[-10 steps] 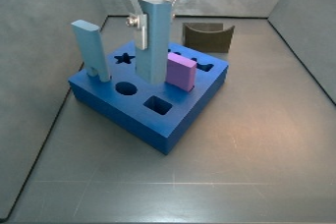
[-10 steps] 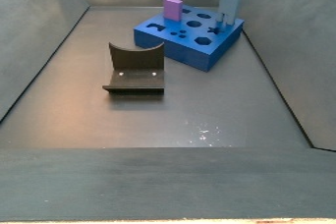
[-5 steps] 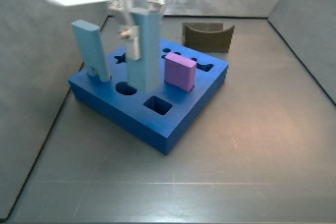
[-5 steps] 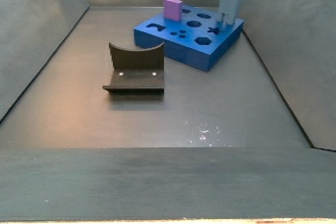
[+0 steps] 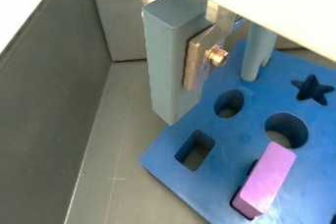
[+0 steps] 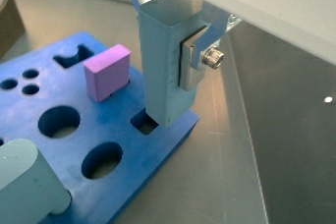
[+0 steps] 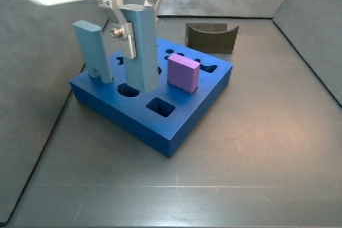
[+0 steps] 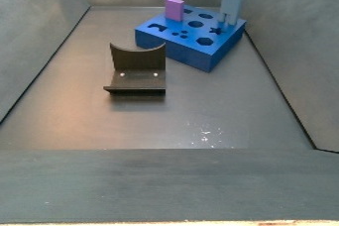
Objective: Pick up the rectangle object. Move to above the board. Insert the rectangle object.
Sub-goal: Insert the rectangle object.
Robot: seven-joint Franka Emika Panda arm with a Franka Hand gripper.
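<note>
The gripper [image 7: 130,34] is hanging over the front part of the blue board [image 7: 167,132], clamped on the rectangle object [image 7: 139,47], a tall pale grey-blue bar held upright. In a wrist view you can see a silver finger [image 5: 197,61] pressed flat against the side of the bar [image 5: 171,61], so the jaws are only as wide as the bar itself. In a wrist view the bar's [image 6: 168,66] lower end sits right at a small rectangular hole near the board's [image 6: 125,184] edge, but I can't tell if it's actually in the hole or just above it.

Also on the board: a brighter sky-blue bar [image 7: 91,50] standing up at the left corner, and a short pink block [image 7: 185,73] just to the right of the held bar. The dark fixture [image 7: 211,37] sits on the floor behind the board, well apart from it in a side view [image 8: 135,68].
</note>
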